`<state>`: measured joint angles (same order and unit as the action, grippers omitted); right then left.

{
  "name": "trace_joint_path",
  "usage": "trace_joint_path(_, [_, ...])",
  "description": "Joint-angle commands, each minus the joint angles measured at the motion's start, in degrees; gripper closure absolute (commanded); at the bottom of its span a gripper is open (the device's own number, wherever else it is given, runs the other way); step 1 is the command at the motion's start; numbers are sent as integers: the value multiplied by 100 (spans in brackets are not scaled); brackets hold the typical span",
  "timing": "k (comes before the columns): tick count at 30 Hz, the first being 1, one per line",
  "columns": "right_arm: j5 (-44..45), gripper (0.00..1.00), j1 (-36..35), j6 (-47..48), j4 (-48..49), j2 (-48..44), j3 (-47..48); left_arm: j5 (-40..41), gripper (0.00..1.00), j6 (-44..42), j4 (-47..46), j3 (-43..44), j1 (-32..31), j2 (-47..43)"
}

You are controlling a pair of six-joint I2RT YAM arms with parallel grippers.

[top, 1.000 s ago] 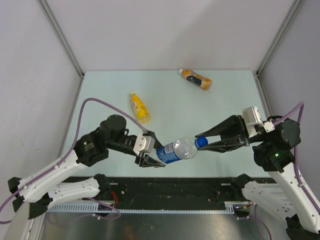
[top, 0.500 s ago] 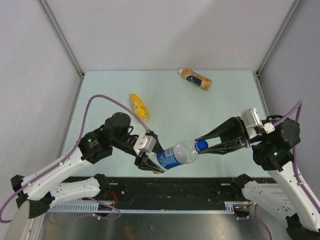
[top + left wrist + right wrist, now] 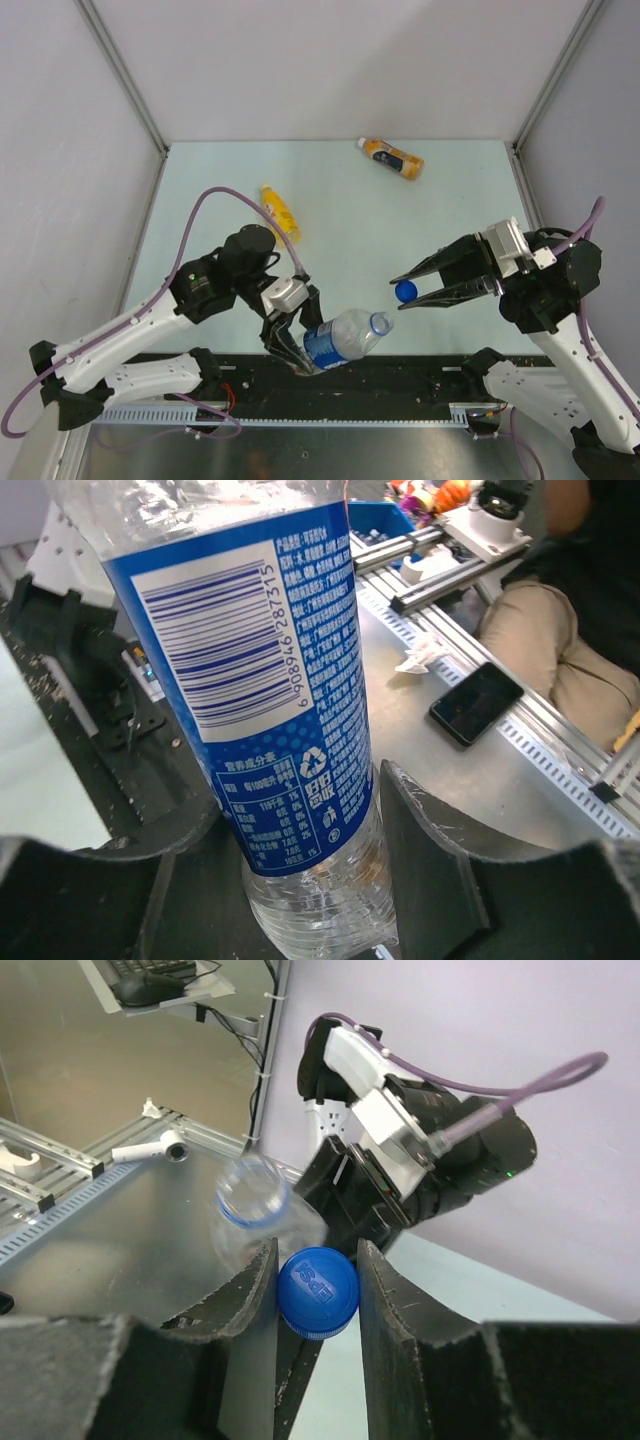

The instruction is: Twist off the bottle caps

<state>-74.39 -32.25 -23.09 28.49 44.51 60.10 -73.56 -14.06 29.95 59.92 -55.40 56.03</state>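
Note:
My left gripper (image 3: 292, 345) is shut on the lower body of the clear bottle with the blue label (image 3: 340, 338), holding it tilted near the table's front edge; its neck is open, with no cap. In the left wrist view the bottle (image 3: 270, 700) sits between my fingers (image 3: 430, 860). My right gripper (image 3: 405, 290) is shut on the blue cap (image 3: 405, 291), apart from the bottle. In the right wrist view the cap (image 3: 318, 1292) is pinched between the jaws, the open bottle neck (image 3: 252, 1192) behind it. The yellow bottle (image 3: 279, 214) and the orange bottle (image 3: 392, 157) lie on the table.
The pale green table (image 3: 400, 220) is walled by grey panels left, back and right. A dark metal rail (image 3: 350, 375) runs along the near edge between the arm bases. A phone (image 3: 478, 702) lies on a bench beyond the table.
The blue cap has come off the clear bottle. My left gripper swung the bottle down and toward the near edge, while my right gripper stayed with the cap in it.

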Motion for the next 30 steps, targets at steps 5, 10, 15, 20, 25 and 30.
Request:
trace_joint_path(5, [876,100,8,306,-131,-79,63,-326,100,-190,-220,173,-85,-280])
trace_joint_path(10, [2307,100,15,780,-901,-413,64,379,100,-210,-222,121,-85,-389])
trace_joint_path(15, [4155,100,8,1048,-1859,-546,63,1205,100,-190,-250,206,-88,-417])
trace_joint_path(20, [5293,100,8,1177,-2614,-270,37,2168,100,-79,-409,369,-85,-359])
trace_joint_path(25, [6094,100,18,1195,-2777,-69,-385,3274,100,135,-791,403,-85,-426])
trace_joint_path(30, [6837,100,17,1071,-2732,-14,-902,4535,100,379,-1460,213,-85,-591])
